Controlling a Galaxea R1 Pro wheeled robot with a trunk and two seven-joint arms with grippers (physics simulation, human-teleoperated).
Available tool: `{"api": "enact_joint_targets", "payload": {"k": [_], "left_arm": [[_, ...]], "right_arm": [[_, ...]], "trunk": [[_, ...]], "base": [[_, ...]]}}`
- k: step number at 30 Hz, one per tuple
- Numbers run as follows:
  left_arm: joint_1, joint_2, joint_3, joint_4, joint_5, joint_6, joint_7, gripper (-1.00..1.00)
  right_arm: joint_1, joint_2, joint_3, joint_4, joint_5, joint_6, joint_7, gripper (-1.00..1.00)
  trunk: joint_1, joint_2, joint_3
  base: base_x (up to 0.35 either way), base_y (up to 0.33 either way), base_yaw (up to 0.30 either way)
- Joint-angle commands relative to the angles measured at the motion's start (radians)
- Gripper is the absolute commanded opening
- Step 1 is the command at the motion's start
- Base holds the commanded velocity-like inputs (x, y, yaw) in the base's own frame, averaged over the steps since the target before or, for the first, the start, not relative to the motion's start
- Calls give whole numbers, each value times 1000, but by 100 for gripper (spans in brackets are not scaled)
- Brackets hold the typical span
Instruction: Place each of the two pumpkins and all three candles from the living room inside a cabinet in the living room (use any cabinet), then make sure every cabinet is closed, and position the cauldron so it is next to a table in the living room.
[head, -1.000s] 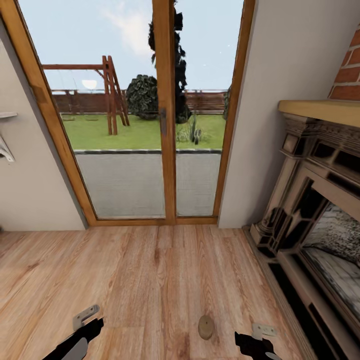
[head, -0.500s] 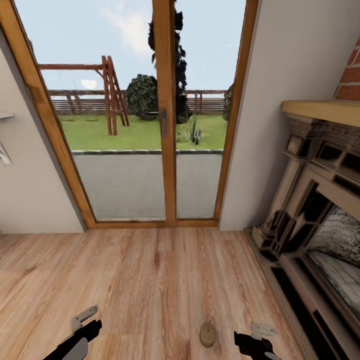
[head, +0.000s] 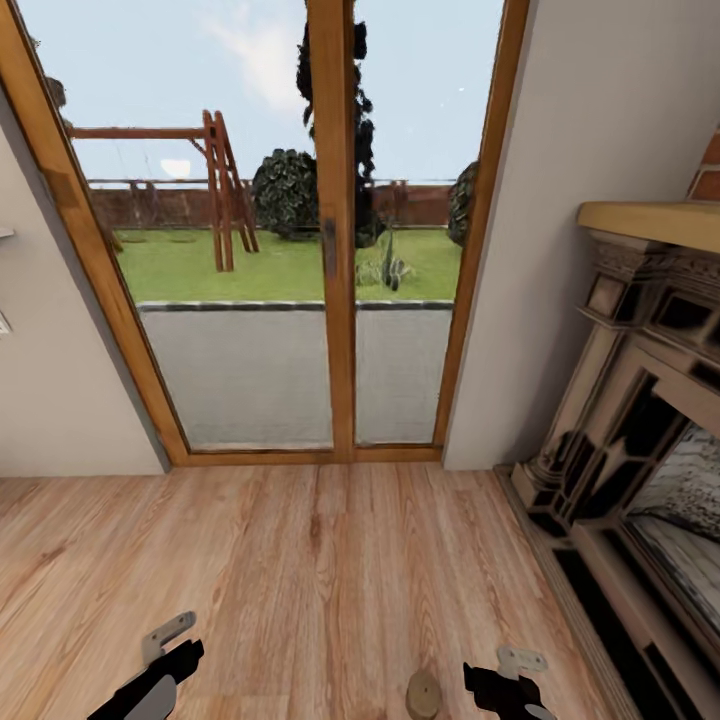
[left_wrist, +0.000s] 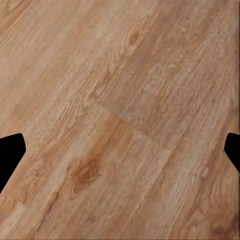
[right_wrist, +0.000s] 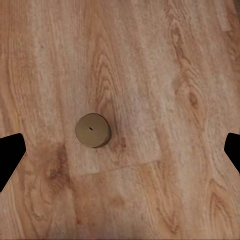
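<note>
Now, grippers counted: two, one on each arm, both low over the wooden floor (head: 300, 560).
Left gripper (left_wrist: 120, 150): jaws spread wide in the left wrist view, the black fingertips (left_wrist: 10, 155) at the picture's two edges with bare planks between them; nothing held. In the head view its black body and grey bracket sit at the lower left (head: 160, 672).
Right gripper (right_wrist: 120, 150): likewise spread wide, empty, dark fingertips (right_wrist: 9, 156) at either edge of the right wrist view; in the head view it sits at the lower right (head: 505, 690).
Candles seen: one candle (right_wrist: 93, 130), a stubby tan cylinder standing upright on the floor, its round top with a small dot at the centre facing the right wrist camera. It lies between the right gripper's fingers as seen along them, touching neither. In the head view the candle (head: 423, 693) is just beside the right gripper, toward the left arm, partly cut by the picture's edge.
Containers: the fireplace (head: 640, 440) to the right has a dark opening; what lies inside is probably ash or stone, too unclear to say.
Doors: one glazed double door (head: 330, 250) with wooden frame straight ahead, both leaves shut.
Beyond the glass: one wooden swing frame (head: 215, 185), lawn, dark shrubs.
</note>
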Motion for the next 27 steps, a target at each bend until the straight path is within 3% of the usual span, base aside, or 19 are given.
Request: {"api": "enact_joint_targets", "payload": {"k": [1, 14, 27], "left_arm": [[-1, 1, -8, -2, 7, -1, 8, 100], [-1, 1, -8, -2, 7, -1, 8, 100], [-1, 1, -7, -2, 7, -1, 8, 100]], "right_arm": [[0, 0, 9, -1, -8, -2, -5, 100], [0, 0, 8, -1, -8, -2, -5, 100], [0, 0, 8, -1, -8, -3, -5, 100]], "trunk": [[1, -1, -1], [1, -1, -1], [1, -1, -1]], "base": [[324, 44, 0], [307, 28, 0], [184, 94, 0]]}}
